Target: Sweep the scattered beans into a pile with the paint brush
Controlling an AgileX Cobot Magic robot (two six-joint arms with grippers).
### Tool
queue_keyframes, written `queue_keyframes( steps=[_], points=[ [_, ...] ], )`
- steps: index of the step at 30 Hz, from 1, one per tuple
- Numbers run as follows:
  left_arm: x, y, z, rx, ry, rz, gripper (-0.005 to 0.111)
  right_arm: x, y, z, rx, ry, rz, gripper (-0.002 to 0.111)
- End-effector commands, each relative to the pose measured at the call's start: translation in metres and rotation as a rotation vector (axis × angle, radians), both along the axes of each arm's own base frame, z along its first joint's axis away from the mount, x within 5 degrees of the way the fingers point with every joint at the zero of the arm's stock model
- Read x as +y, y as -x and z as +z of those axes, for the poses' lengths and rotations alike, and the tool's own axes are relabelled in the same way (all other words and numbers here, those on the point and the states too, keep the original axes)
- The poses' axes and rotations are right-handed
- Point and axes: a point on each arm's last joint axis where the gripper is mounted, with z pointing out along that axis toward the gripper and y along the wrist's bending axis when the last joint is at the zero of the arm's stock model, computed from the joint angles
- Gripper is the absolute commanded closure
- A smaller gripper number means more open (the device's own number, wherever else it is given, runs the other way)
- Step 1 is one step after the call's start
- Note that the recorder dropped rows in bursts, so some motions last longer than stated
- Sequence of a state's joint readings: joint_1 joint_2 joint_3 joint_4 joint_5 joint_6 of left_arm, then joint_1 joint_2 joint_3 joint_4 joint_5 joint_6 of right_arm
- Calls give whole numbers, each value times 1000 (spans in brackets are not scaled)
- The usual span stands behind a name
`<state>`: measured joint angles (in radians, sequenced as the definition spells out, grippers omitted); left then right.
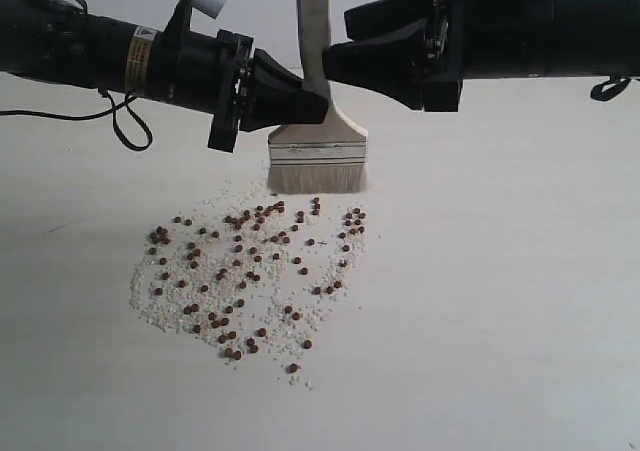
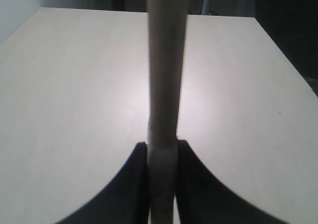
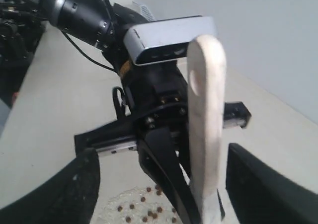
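Exterior view | left gripper (image 1: 306, 93) clamped on the paint brush (image 1: 316, 153) handle | brush upright, bristles down, clear of table (image 1: 520, 331) | right gripper (image 1: 336, 41) jaws spread wide, upper handle between them, no grip | beans (image 1: 250, 271) scattered loosely among off-white grains, below bristles, spreading left
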<state>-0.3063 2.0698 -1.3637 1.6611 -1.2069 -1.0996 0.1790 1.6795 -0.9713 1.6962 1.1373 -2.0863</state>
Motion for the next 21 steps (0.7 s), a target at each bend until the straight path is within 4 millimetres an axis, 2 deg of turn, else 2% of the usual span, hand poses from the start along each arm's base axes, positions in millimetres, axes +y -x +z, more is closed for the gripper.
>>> queue_keyframes(
  steps=[1,10,18,21],
  points=[
    [0,0,9,8,46,18,107,2,-5,5,-12,-83,37,42],
    [-7,1,13,21,85,29,107,3,-14,-8,20,-78,35,43],
    [-15,6,13,19,85,8,107,5,-23,-2,4,-86,34,46],
    [-15,6,13,20,85,5,107,5,-26,-10,28,-83,34,47]
  ],
)
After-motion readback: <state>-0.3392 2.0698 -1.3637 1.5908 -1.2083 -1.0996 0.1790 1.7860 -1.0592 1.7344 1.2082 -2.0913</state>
